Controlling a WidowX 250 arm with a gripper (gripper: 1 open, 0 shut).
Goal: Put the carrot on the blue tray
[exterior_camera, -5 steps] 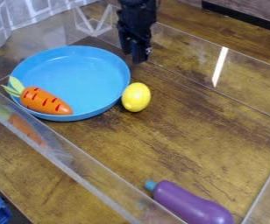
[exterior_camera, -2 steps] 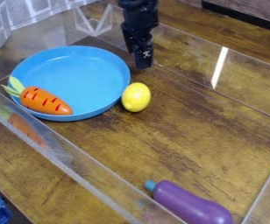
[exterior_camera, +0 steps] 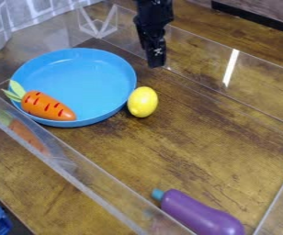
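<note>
The carrot [exterior_camera: 46, 106] is lying inside the blue tray [exterior_camera: 93, 75], at its near left edge, leaves pointing left over the rim. The claw [exterior_camera: 158, 57] is hanging empty and spread wide beyond the tray's far right rim, pointing down at the wooden worktop [exterior_camera: 193, 138]. A lemon [exterior_camera: 141, 101] is sitting against the tray's right side. An eggplant [exterior_camera: 200, 217] is lying at the near right.

The stubby orange carrot [exterior_camera: 46, 106] lies at the lower left edge of the round blue tray [exterior_camera: 89, 78], leaves pointing upper left over the rim
</note>
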